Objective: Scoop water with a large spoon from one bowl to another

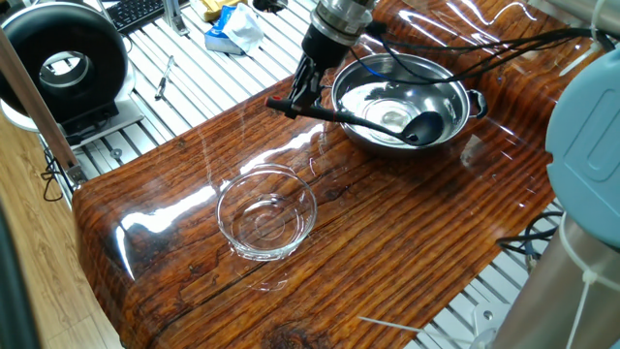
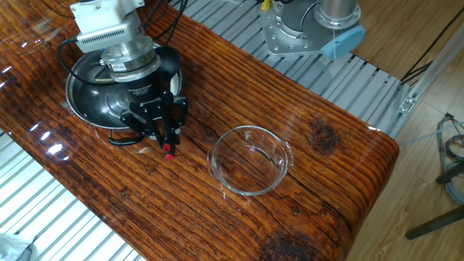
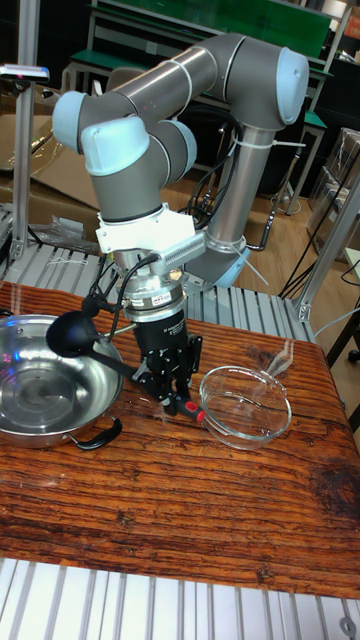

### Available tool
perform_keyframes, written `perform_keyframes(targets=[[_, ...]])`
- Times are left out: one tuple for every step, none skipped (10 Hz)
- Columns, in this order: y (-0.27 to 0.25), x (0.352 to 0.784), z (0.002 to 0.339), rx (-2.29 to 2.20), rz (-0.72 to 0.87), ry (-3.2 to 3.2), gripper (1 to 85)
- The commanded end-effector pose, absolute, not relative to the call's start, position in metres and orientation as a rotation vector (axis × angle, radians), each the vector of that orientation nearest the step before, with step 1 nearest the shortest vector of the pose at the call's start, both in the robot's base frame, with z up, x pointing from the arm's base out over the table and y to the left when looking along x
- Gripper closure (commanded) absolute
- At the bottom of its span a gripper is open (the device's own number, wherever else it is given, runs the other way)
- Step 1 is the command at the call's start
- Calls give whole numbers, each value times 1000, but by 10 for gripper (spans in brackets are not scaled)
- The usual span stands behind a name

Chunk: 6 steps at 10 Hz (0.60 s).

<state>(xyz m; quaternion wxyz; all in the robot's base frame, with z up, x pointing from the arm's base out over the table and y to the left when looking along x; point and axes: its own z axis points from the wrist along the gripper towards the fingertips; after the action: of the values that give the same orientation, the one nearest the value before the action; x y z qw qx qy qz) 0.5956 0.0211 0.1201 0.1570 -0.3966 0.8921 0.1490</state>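
Note:
My gripper (image 1: 299, 96) (image 2: 165, 138) (image 3: 176, 392) is shut on the handle of the large spoon, a black ladle (image 1: 354, 117) (image 3: 108, 361), close to its red-tipped end (image 2: 168, 155). The ladle's scoop (image 1: 424, 126) (image 3: 71, 333) is over the steel bowl (image 1: 458, 114) (image 2: 81, 106) (image 3: 78, 427), raised above the rim in the tall view. Water (image 1: 380, 101) shines in that bowl's bottom. What the scoop holds I cannot tell. The clear glass bowl (image 1: 232, 198) (image 2: 284, 156) (image 3: 269, 421) stands apart on the wooden table, beyond the ladle's handle end.
Black cables (image 1: 504, 48) run over the steel bowl's far side. A black round device (image 1: 64, 62) and a blue-and-white object (image 1: 232, 29) sit on the slatted bench beyond the table edge. The arm's base (image 2: 312, 29) is mounted behind the table.

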Motion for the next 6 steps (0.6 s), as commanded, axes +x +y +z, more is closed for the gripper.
perform_keyframes(targets=[[2, 609, 118, -1189, 288, 2535, 847], [-2, 609, 117, -1197, 268, 2537, 847], [-3, 612, 117, -1200, 256, 2529, 847], [-2, 614, 117, -1196, 250, 2524, 847], [-4, 616, 117, -1201, 234, 2519, 847], [-6, 618, 117, -1206, 220, 2512, 847]])
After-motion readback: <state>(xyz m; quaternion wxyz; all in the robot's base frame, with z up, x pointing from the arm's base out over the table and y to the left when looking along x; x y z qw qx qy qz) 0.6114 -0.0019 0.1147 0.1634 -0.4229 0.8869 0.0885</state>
